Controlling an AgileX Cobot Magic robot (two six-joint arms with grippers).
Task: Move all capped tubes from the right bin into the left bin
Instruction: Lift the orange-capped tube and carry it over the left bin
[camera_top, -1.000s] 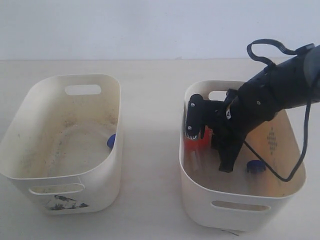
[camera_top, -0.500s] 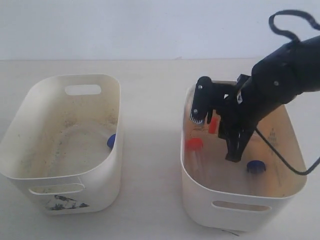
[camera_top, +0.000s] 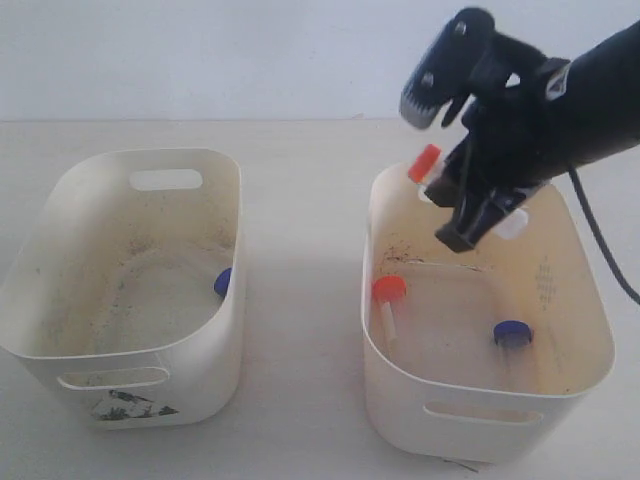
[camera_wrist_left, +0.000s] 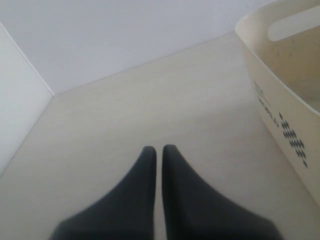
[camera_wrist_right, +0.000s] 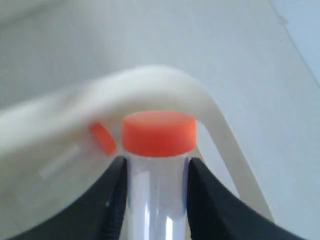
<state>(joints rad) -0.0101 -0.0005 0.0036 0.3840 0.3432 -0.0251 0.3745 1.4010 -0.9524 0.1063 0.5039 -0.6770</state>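
The right gripper (camera_wrist_right: 157, 167) has its fingers closed partway on an orange-capped tube (camera_top: 425, 162), holding it in the air over the back rim of the right bin (camera_top: 470, 420). A second orange-capped tube (camera_top: 388, 292) leans against that bin's left wall and a blue-capped tube (camera_top: 512, 333) lies near its front, while another blue cap (camera_top: 222, 282) shows inside the left bin (camera_top: 130, 395). The left gripper (camera_wrist_left: 155, 150) hangs over the bare table (camera_wrist_left: 150, 100), fingers pressed together on nothing.
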